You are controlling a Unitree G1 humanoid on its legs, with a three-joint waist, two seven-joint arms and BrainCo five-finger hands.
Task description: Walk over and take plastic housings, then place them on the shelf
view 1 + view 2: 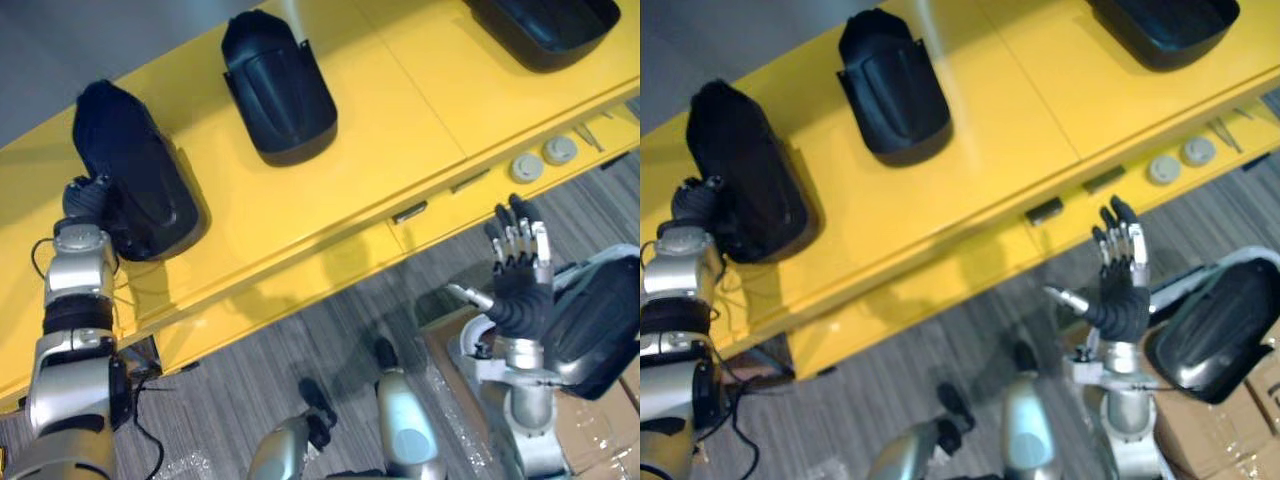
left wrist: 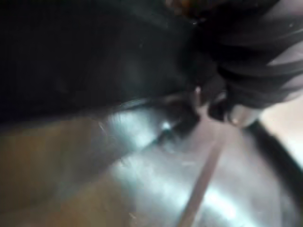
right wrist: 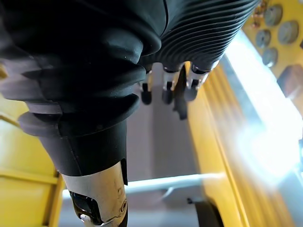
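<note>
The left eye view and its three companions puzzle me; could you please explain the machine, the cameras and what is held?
A humanoid robot with two arms. Two pictures look down from its head, two from its wrists. On the yellow shelf lie a left housing, a middle housing and a right housing, black plastic. The left hand is against the left housing; any hold is hidden. The right hand is open, fingers straight, holding nothing. A fourth housing lies by cardboard boxes.

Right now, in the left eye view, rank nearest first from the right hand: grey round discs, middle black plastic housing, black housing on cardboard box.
1. Black housing on the cardboard box, beside the right hand.
2. Grey round discs, shelf edge.
3. Middle black plastic housing, far left.
</note>
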